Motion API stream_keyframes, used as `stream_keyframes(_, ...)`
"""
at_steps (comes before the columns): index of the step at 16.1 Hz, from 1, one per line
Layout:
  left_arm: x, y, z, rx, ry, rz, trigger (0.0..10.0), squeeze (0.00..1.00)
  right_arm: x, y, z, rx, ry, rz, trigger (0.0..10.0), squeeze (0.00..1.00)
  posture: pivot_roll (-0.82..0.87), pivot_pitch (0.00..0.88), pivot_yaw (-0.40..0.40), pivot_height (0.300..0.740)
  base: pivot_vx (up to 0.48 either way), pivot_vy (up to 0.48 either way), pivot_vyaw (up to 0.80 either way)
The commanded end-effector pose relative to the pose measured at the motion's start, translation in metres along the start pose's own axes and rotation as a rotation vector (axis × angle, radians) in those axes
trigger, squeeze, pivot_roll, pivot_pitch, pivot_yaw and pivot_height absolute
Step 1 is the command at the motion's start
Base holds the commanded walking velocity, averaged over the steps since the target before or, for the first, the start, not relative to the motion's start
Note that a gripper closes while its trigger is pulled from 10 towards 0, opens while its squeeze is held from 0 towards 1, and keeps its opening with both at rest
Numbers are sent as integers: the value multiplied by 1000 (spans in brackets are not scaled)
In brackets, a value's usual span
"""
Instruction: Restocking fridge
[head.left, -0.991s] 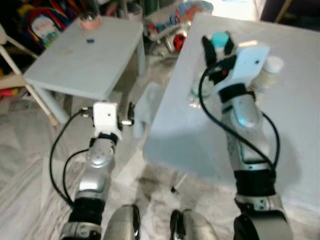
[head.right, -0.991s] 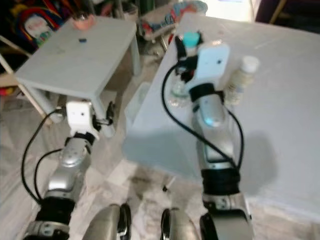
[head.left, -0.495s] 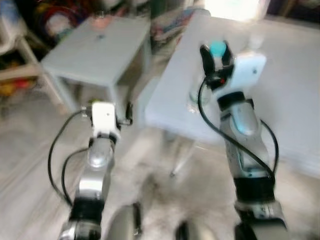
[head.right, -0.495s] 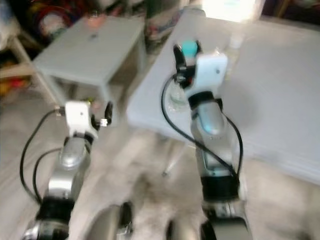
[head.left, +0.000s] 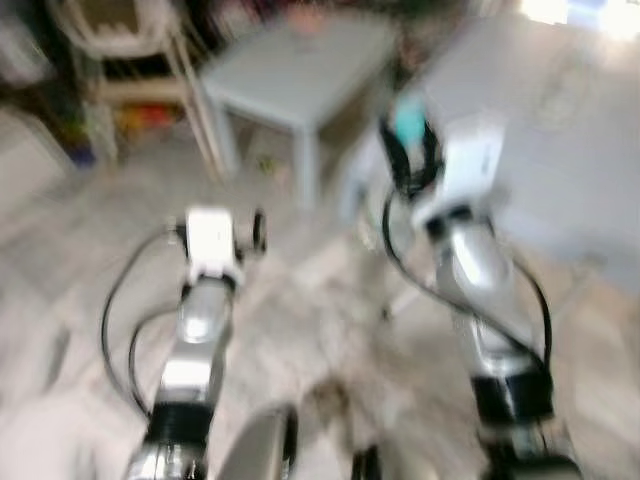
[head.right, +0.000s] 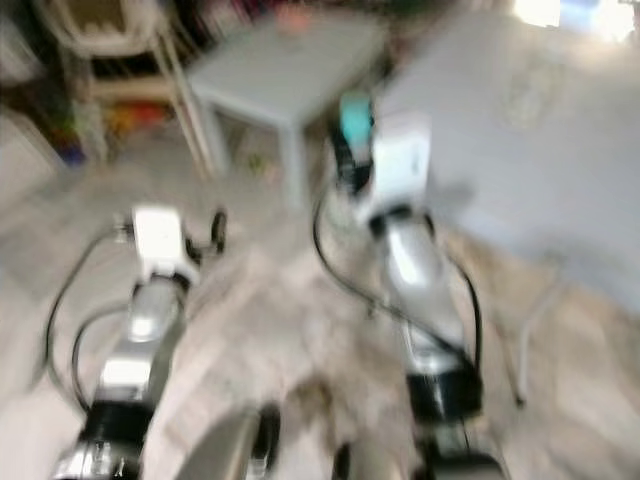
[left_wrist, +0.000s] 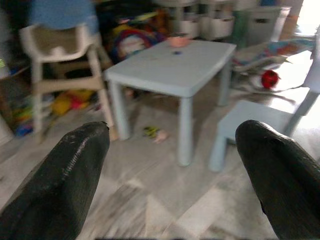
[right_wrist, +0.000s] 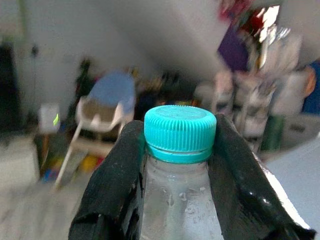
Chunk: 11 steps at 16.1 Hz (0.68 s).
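Right tool (right_wrist: 177, 165) raised at 1 o'clock, clamped on teal-capped bottle (right_wrist: 180, 200). Left tool (left_wrist: 170, 175) forward at 11 o'clock, fingers wide, holding nothing.

- The right gripper (right_wrist: 179, 165) is raised at about 1 o'clock in the head views, its two black fingers closed on the neck of a clear bottle (right_wrist: 180, 200) with a teal cap (right_wrist: 180, 132).
- The right arm (head.left: 480, 290) reaches up and forward, silver, with a black cable looping beside it.
- The left gripper (left_wrist: 172, 175) is held lower, at about 10 o'clock, fingers (left_wrist: 65, 180) spread wide apart with nothing between them.
- The left arm (head.left: 195, 330) extends forward, wrist roughly level.
- Head views are blurred.
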<state>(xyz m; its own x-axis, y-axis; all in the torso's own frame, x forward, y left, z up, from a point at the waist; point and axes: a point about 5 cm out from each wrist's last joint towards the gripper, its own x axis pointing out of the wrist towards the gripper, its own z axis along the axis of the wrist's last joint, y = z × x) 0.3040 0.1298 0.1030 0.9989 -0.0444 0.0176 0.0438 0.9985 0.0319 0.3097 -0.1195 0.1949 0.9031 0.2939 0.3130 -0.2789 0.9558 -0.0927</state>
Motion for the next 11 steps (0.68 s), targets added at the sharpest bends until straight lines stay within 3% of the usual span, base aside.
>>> stream_keyframes(1, 3, 0, 6, 24, -24, 0, 10000, 0, 0, -4, 7, -19, -39, -6, 10000, 0, -10, 82, 12, 740, 0, 0, 788)
stream_keyframes(6, -6, 25, -1, 112, -2, 93, 10000, 0, -20, -8, -14, -26, 42, -17, 10000, 0, -10, 77, 16, 740, 0, 0, 788)
stream_keyframes(11, -3, 20, -3, 112, 5, 84, 10000, 0, -27, -4, -22, -21, 63, 3, 10000, 0, -10, 62, 12, 740, 0, -244, 788)
